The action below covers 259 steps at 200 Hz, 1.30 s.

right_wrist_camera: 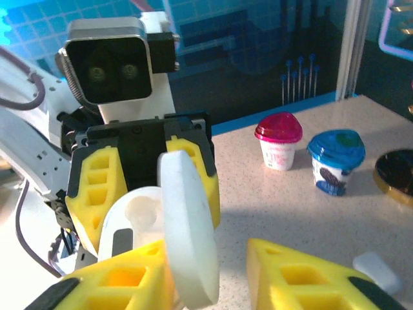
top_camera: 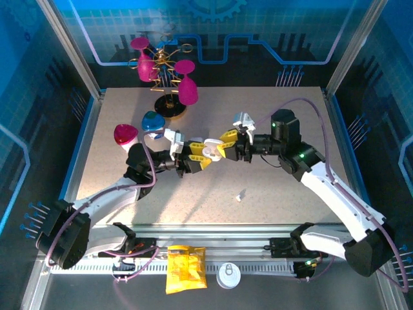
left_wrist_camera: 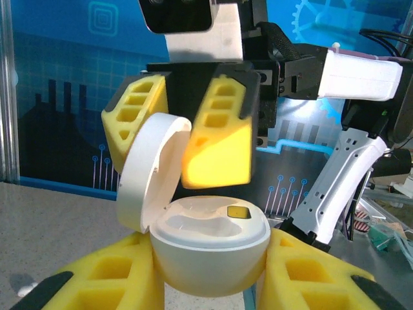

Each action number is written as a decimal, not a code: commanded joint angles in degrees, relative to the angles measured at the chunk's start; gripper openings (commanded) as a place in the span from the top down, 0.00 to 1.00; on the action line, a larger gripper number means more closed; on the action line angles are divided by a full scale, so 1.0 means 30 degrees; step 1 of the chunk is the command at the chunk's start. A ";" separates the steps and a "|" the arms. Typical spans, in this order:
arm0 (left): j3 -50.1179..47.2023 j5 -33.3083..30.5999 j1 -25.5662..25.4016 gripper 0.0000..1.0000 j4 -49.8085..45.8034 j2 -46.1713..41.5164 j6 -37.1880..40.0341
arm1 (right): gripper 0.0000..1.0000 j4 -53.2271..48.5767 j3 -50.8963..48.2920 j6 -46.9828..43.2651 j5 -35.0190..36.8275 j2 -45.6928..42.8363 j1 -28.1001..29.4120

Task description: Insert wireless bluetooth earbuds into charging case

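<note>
The charging case (left_wrist_camera: pixel 210 255) sits in the lower middle of the left wrist view, a glossy white, rounded pebble. Its body is clamped between the two yellow fingers of the left gripper (left_wrist_camera: pixel 210 278), which press on it from either side. The hinged lid (left_wrist_camera: pixel 150 174) is swung up and stands open at the left of the body, its smooth inner face turned toward the centre. The inset top of the body is matt white with two moulded hollows, and a small yellow glint sits at its right edge.

In the top view the case hangs above the middle of the table (top_camera: pixel 290 187), where the two arms meet. The right gripper (right_wrist_camera: pixel 210 252) reaches in from the right, its yellow fingers set narrowly about the raised lid. The lid lies against one finger; whether the other one touches it cannot be told.

One earbud (top_camera: pixel 241 196), tiny and white, lies on the table below centre, apart from both grippers. A pink-lidded cup (right_wrist_camera: pixel 279 139) and a blue-lidded cup (right_wrist_camera: pixel 335 158) stand side by side at the upper right of the right wrist view
</note>
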 commanded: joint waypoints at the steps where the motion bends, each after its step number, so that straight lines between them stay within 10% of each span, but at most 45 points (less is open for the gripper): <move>1: -0.0271 0.0655 0.0021 0.73 0.0148 -0.0733 0.0287 | 0.77 0.0786 0.0800 -0.0486 -0.0951 0.0298 0.0416; 32: -0.0407 0.0604 0.0035 0.73 0.0147 -0.0907 0.0336 | 1.00 -0.0209 0.1087 -0.1444 -0.1106 0.0399 0.0590; 191: 0.0034 0.0018 -0.0008 0.32 -0.1289 -0.0947 0.0085 | 1.00 -0.1011 0.1261 -0.2819 0.1131 -0.0671 0.1564; 259: 0.0020 0.0322 -0.0038 0.49 -0.0908 -0.0811 -0.0378 | 1.00 -0.1221 0.1439 -0.3030 0.1668 -0.0458 0.1934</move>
